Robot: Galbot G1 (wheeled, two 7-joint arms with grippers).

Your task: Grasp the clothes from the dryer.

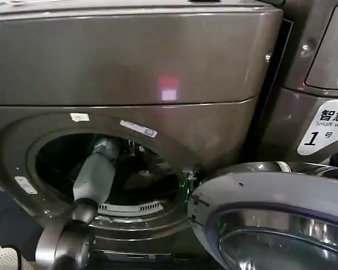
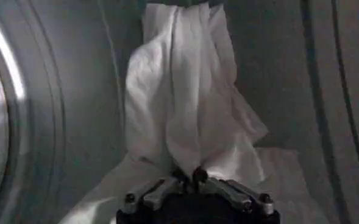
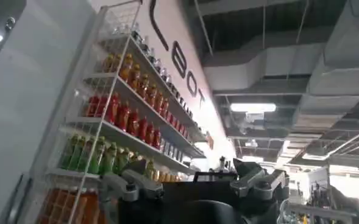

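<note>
Head view: the left arm reaches through the round porthole of the dryer [image 1: 129, 73], so the left gripper [image 1: 106, 147] sits deep inside the dark drum, and from here I can't really tell what it's doing. The dryer door [image 1: 281, 219] hangs open off to the right of the porthole.

Left wrist view: the left gripper [image 2: 191, 176] has its fingertips pinched together on the white clothes [image 2: 185, 97], which bunch up right at the tips and spread over the drum wall beyond them.

Right wrist view: the right gripper [image 3: 194, 179] is spread wide, holding nothing, pointed at a shelf of drink bottles [image 3: 124, 115], away from the dryer.
</note>
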